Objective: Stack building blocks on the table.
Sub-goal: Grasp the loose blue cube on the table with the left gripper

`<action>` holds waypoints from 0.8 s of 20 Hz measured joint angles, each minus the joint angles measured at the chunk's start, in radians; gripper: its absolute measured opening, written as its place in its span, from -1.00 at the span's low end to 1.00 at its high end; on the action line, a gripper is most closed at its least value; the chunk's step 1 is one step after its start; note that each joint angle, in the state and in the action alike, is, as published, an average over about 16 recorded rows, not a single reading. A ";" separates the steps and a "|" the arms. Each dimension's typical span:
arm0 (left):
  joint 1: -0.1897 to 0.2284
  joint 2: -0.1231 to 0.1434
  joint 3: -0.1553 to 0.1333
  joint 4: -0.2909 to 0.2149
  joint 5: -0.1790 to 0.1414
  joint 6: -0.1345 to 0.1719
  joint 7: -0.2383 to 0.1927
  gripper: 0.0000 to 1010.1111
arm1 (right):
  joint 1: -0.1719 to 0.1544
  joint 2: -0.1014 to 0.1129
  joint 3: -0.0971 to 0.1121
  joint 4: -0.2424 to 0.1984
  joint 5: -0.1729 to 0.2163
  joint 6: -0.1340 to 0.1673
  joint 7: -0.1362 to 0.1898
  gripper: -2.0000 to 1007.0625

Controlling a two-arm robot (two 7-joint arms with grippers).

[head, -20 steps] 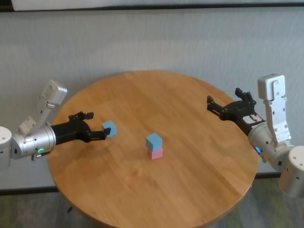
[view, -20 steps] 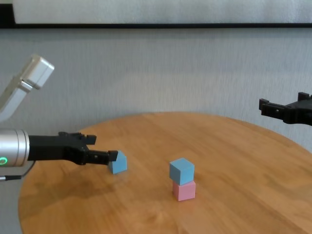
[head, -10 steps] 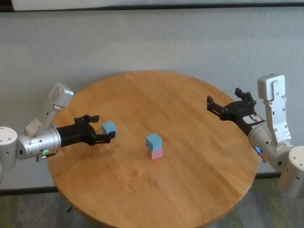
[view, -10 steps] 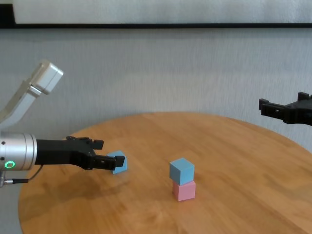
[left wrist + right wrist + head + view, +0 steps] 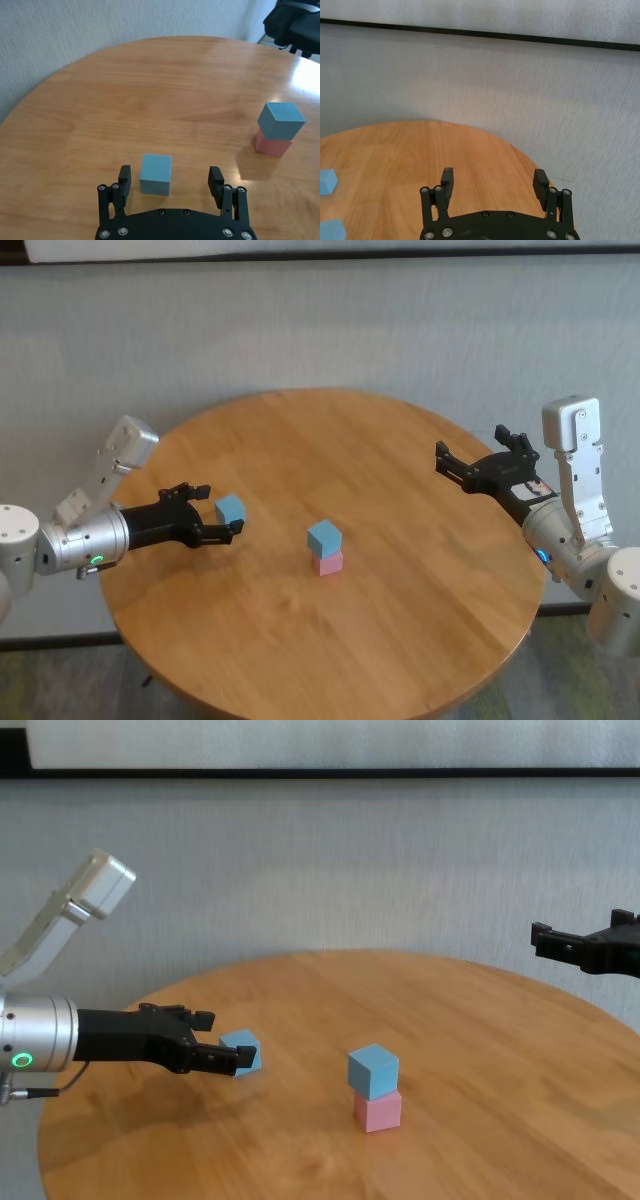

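Building blocks: one light blue block (image 5: 324, 536) sits on the pink block (image 5: 327, 563) near the bench (image 5: 400, 640) centre, forming the base stack. The loose light blue block (image 5: 155, 173) rests flat on the bench to the left, well apart from the stack. The left tool (image 5: 170, 183) is released, fingers straddling this block without contact, aligned for a side grasp. The right tool (image 5: 482, 462) is released and parked over the bench's right edge, clear of the stack.

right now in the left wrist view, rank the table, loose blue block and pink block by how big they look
1. table
2. loose blue block, though it lies nearest the camera
3. pink block, farther off and partly covered by the blue block on it
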State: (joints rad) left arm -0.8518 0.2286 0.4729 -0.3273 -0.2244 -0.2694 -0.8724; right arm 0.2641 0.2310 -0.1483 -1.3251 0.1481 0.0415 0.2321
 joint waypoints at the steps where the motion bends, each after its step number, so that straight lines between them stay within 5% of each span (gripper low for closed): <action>1: -0.013 -0.007 0.002 0.029 0.001 -0.013 -0.003 0.98 | 0.000 0.000 0.000 0.000 0.000 0.000 0.000 0.99; 10: -0.112 -0.055 0.019 0.242 0.001 -0.113 -0.022 0.98 | 0.000 0.000 0.000 0.000 0.000 0.000 0.000 0.99; 16: -0.132 -0.064 0.024 0.284 -0.003 -0.133 -0.024 0.98 | 0.000 0.000 0.000 0.000 0.000 0.000 0.000 0.99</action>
State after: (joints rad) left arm -0.9838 0.1641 0.4972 -0.0434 -0.2273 -0.4021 -0.8963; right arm 0.2642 0.2309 -0.1483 -1.3251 0.1481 0.0415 0.2321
